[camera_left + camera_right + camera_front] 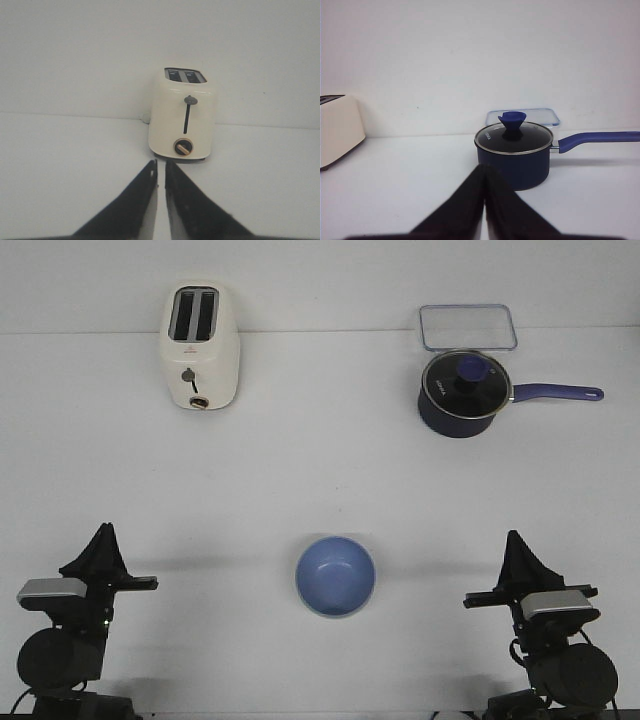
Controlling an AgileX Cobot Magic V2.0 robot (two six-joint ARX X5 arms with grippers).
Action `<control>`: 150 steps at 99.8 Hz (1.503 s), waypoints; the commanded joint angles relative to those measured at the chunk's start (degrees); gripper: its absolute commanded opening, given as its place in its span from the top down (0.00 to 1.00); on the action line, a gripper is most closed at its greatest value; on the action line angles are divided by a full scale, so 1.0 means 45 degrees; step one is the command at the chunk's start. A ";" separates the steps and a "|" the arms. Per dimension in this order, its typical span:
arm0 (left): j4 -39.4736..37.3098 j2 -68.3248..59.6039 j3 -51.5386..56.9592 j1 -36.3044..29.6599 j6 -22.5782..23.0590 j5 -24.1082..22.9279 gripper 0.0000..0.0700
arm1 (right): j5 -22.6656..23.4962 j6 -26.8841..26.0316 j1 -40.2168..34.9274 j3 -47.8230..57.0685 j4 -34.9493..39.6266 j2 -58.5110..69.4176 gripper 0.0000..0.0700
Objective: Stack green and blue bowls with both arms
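One blue bowl (pixel 335 575), one toaster (pixel 200 347), one saucepan (pixel 463 393).

1. We see one blue bowl (pixel 335 576): small, round, matte, light periwinkle, with a paler rim.
2. It stands upright and open on the white bench (pixel 320 480), and we see nothing inside it.
3. Taking the toaster (pixel 200 348) as landmark, the bowl lies well apart from it, nearer the robot and off to the toaster's right.
4. We find no green bowl in any view.
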State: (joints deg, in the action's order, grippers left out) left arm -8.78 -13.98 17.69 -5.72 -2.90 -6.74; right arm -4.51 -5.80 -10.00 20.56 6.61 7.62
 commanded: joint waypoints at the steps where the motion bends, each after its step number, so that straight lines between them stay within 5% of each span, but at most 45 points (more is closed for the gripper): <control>1: -0.0092 0.0364 -0.0549 0.0345 0.0136 0.0675 0.98 | -0.0010 0.0058 -0.0015 0.0005 -0.0131 0.0044 1.00; 19: -0.0112 0.1991 -0.2361 0.1122 0.0165 0.2025 0.98 | -0.0010 0.0063 -0.0015 0.0005 -0.0126 0.0044 1.00; 136: -0.0359 0.3065 -0.3755 0.1195 0.0165 0.1836 0.98 | -0.0010 0.0063 -0.0015 0.0005 -0.0126 0.0053 1.00; 150: -0.0359 0.3065 -0.3755 0.1195 0.0165 0.1836 0.98 | -0.0078 0.1122 0.0029 -0.0005 -0.0107 -0.0034 1.00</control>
State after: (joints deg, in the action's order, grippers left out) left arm -9.76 -0.25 1.96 -0.43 -2.46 1.65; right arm -4.56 -4.62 -10.00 20.51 6.61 7.62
